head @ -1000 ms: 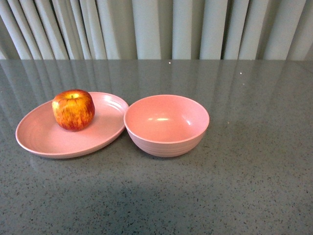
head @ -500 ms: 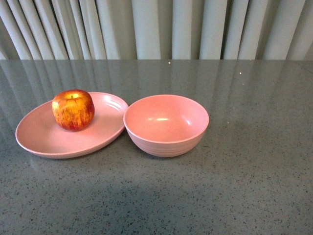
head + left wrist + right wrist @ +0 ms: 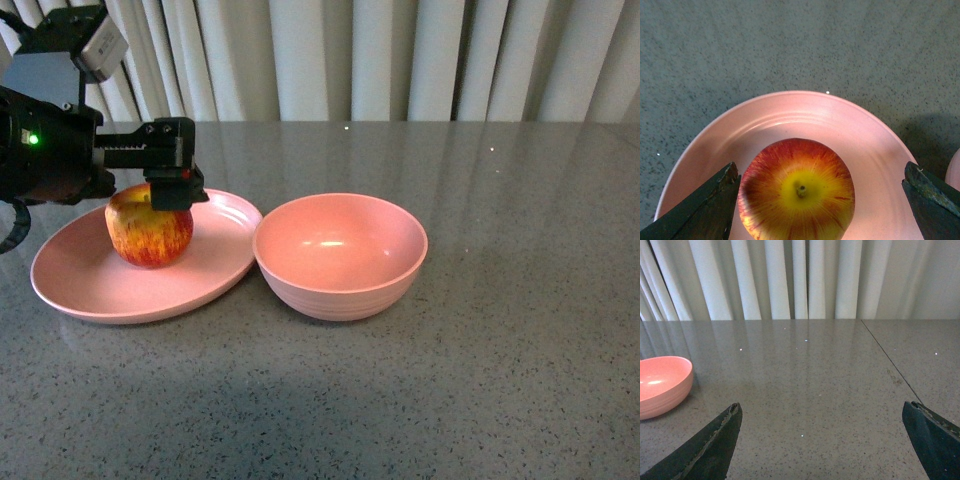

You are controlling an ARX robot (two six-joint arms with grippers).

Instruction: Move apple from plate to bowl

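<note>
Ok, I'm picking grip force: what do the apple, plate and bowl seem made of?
Apple: smooth, slightly glossy streaked skin; real or imitation, cannot tell. Plate: matte pink, faint moulded rings, likely plastic or similar. Bowl: same matte pink with soft highlights, probably the same material.

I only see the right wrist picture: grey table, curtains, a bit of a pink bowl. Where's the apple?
Observer: The apple sits on the plate, right beside the bowl, to the bowl's left in the front view.
Operator: Is anything holding it?
Observer: No. The left gripper hangs over it with its jaws open, one finger on each side.
Operator: What's inside the bowl?
Observer: Nothing; the front view shows it empty.
</note>
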